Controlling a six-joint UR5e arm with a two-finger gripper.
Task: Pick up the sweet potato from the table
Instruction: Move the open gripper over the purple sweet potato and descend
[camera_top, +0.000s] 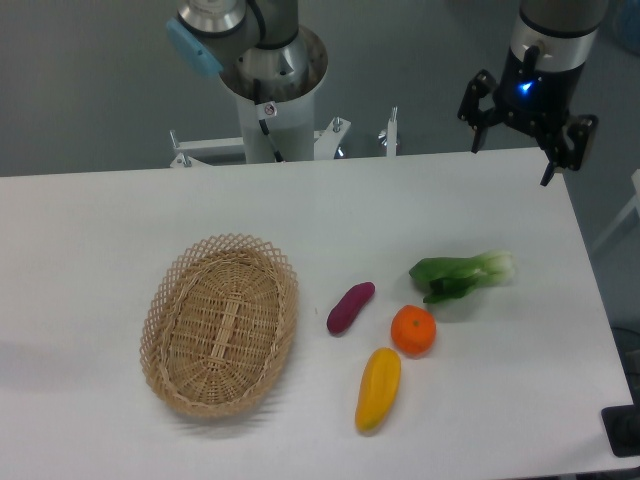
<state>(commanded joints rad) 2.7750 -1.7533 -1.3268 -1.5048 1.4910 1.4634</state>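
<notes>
Approach not yet begun: the end effector (527, 140) hangs open above the counter's (100, 220) far right corner, and must descend over the sweet potato (350, 307) mid-counter.

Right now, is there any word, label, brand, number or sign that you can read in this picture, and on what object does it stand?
None: no readable text shows anywhere.
The gripper shows only a blue light, no lettering.
The sweet potato, orange, yellow fruit, green vegetable, basket and table carry no label or mark.
</notes>
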